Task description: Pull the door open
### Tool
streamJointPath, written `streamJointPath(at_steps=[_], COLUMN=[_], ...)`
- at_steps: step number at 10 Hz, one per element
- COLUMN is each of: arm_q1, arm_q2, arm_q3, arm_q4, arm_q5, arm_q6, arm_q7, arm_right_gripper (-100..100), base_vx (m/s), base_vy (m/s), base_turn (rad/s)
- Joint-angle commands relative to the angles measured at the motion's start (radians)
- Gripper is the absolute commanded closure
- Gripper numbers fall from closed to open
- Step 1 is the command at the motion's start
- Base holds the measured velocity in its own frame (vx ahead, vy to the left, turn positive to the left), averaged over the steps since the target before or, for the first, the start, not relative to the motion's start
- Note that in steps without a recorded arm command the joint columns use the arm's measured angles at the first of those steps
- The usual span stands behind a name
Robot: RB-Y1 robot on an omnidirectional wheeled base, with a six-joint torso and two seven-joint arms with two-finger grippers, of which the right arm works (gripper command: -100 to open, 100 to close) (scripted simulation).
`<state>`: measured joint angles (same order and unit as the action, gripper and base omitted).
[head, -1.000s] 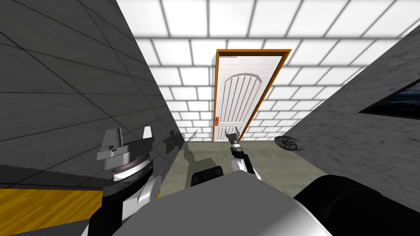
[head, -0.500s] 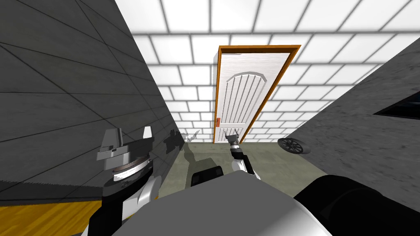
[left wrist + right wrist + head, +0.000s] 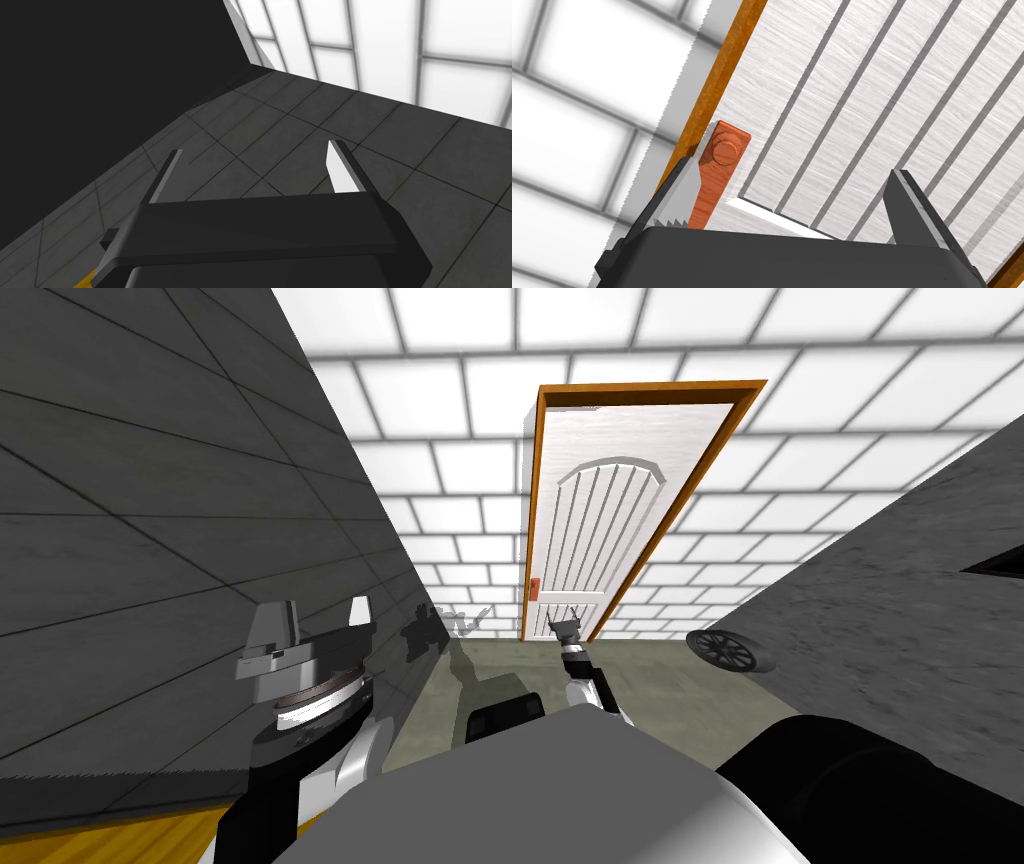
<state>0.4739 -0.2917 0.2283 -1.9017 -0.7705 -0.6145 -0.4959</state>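
Note:
A white panelled door (image 3: pixel 600 518) in an orange frame (image 3: pixel 650 391) stands straight ahead at the end of a narrow passage. Its small orange-brown handle (image 3: pixel 533 587) sits low on the door's left side. My right gripper (image 3: pixel 566 620) is stretched toward the door, just below and right of the handle, and is open. In the right wrist view the handle plate with its round knob (image 3: pixel 724 150) lies beside one finger (image 3: pixel 672 195) of the open right gripper (image 3: pixel 792 200), which partly overlaps the plate. My left gripper (image 3: pixel 318 623) is held up close to the dark wall, open (image 3: pixel 250 160).
A dark tiled wall (image 3: pixel 150 538) runs close along the left and a rough grey wall (image 3: pixel 900 618) along the right. A dark wheel-like object (image 3: pixel 725 650) lies at the right wall's foot. Grey-green floor (image 3: pixel 660 688) leads to the door.
The door has grown larger in the head view and the wheel has slid right: I have moved closer to the door. Both arms keep their pose.

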Motion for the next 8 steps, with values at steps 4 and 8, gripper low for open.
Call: streamJointPath(at_steps=[4,8], arm_q1=[-0.006,-0.01], arm_q2=[-0.031,-0.06], arm_q3=[0.028,0.054], arm_q4=[0.05,0.094], arm_q5=[-0.085,-0.17], arm_q6=[-0.006,-0.01], arm_q7=[-0.068,-0.131], arm_right_gripper=[-100,-100], base_vx=[0.099,0.119], base_vy=[-0.003,-0.004], base_turn=[0.017,0.019])
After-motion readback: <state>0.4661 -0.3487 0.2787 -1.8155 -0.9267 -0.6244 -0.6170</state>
